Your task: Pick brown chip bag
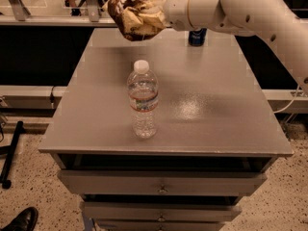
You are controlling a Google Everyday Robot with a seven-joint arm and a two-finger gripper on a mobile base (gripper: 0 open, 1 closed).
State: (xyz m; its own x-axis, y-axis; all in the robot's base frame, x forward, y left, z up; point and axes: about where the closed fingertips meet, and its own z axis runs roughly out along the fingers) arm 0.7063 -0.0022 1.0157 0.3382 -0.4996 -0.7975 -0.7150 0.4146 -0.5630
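The brown chip bag [131,14] is crumpled, dark brown with tan-yellow edges, and hangs in the air above the far left part of the grey table [202,105]. My gripper [153,14] is shut on the bag's right side and holds it clear of the tabletop. The white arm reaches in from the upper right. The fingers are mostly hidden by the bag's folds.
A clear water bottle [142,100] stands upright near the front edge of the table, in front of and below the bag. A blue can [197,36] stands at the far edge, partly behind the arm. Drawers sit under the tabletop. A shoe [21,220] is on the floor at lower left.
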